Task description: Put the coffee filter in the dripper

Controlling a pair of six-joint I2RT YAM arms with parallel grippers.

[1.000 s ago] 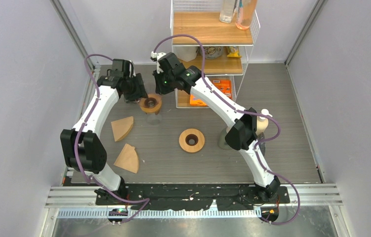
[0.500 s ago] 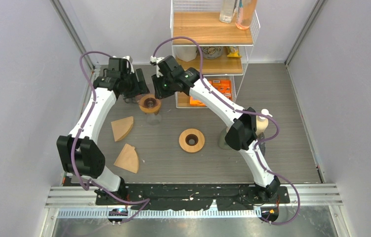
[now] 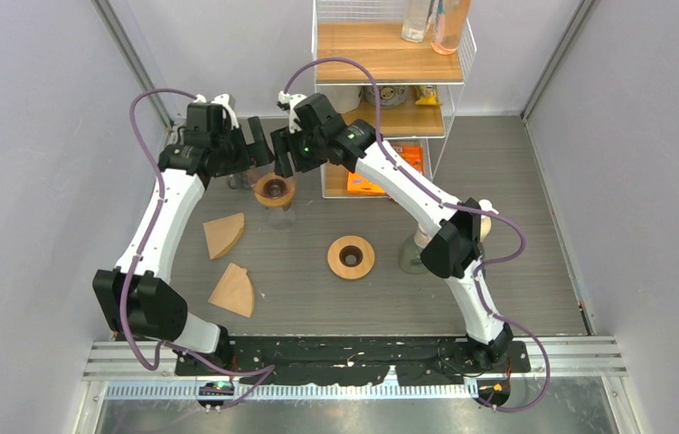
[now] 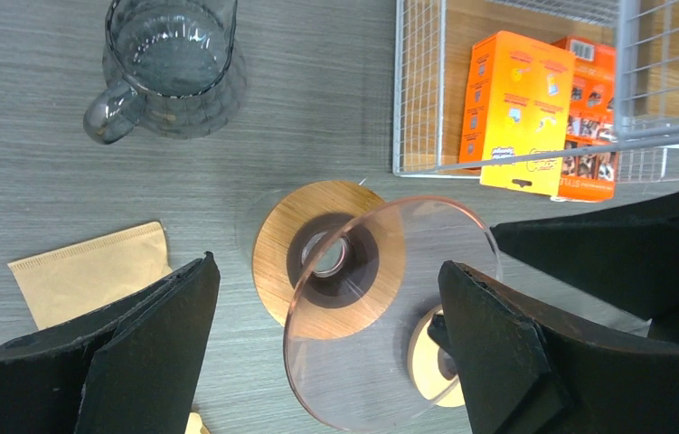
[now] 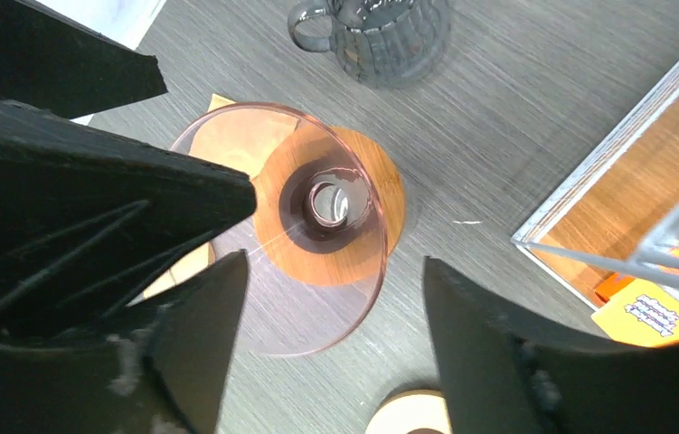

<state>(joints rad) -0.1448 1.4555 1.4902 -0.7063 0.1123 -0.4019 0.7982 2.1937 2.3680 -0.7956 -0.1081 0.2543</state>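
The dripper [image 3: 275,190], a clear glass cone in a wooden collar, stands upright on the table at the back. My left gripper [image 3: 247,155] and right gripper [image 3: 283,154] hover just behind and above it, both open and empty. In the left wrist view the dripper [image 4: 329,258] lies between my spread fingers [image 4: 150,353], untouched. It shows the same way in the right wrist view [image 5: 331,217]. Two brown paper coffee filters lie flat on the table, one [image 3: 224,234] near the dripper, the other [image 3: 233,290] nearer the front. The first filter [image 4: 91,280] also shows in the left wrist view.
A second wooden ring [image 3: 351,257] lies mid-table. A dark glass pitcher [image 4: 173,63] stands behind the dripper. The wire rack [image 3: 390,54] with orange boxes [image 4: 516,127] is at the back right. A bottle [image 3: 480,221] stands beside the right arm.
Both grippers have opened wide and lifted back from the dripper. The left elbow has swung further out to the left. The dripper and filters have not moved.
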